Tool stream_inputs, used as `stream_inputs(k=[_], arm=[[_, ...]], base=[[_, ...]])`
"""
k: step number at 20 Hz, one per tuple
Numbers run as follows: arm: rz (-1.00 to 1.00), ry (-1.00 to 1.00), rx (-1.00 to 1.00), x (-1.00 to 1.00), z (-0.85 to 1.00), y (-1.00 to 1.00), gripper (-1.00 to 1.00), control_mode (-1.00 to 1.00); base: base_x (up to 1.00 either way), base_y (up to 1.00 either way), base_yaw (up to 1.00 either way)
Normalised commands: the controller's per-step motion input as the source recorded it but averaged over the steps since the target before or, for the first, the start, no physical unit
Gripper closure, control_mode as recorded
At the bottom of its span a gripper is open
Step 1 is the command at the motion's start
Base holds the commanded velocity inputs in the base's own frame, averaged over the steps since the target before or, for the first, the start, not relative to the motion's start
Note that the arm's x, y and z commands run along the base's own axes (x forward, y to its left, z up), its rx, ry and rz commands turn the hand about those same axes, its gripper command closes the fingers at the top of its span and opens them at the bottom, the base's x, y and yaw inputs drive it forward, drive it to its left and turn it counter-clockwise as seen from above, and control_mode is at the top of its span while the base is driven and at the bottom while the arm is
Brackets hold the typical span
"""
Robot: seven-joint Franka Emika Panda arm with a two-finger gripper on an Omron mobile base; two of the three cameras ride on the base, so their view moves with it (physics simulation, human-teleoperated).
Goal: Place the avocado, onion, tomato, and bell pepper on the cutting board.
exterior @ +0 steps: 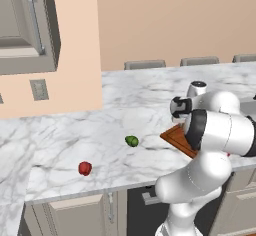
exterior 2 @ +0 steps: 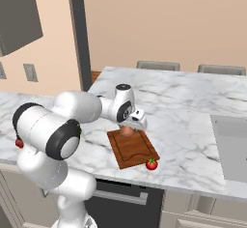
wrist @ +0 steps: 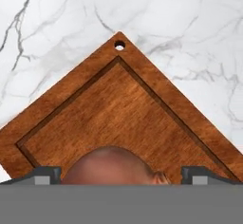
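Note:
The reddish-brown cutting board (exterior 2: 137, 152) (wrist: 118, 109) (exterior: 176, 137) lies near the counter's front edge. On its far part rests the pale peach onion (exterior 2: 127, 132) (wrist: 111, 163). My gripper (exterior 2: 131, 124) (wrist: 122, 176) hangs just above it, open, one finger on either side of the onion. The bright red tomato (exterior 2: 152, 163) sits at the board's near right corner; I cannot tell whether it rests on the rim. Left of the board on the marble lies the dark green avocado (exterior: 131, 140). Further left and nearer the front is the darker red bell pepper (exterior: 85, 168) (exterior 2: 19, 143).
A grey inset panel (exterior 2: 231, 145) is set in the counter at the right. Chair backs (exterior 2: 158, 65) line the counter's far edge. A wall cabinet (exterior: 25, 25) hangs at the upper left. The marble counter (exterior: 75, 135) turns a corner at the left.

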Motion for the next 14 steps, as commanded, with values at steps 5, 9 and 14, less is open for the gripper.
stream_inputs(k=[5, 9, 14], arm=[[-0.21, -0.02, 0.00, 0.00, -0.02, 0.13, -1.00, -1.00], [0.08, -0.20, 0.10, 0.00, 0.02, 0.04, -1.00, -1.00], [0.07, -0.03, 0.08, -0.06, 0.46, 0.13, -1.00, -1.00]], base=[[0.00, 0.00, 0.00], [0.00, 0.00, 0.00], [0.00, 0.00, 0.00]])
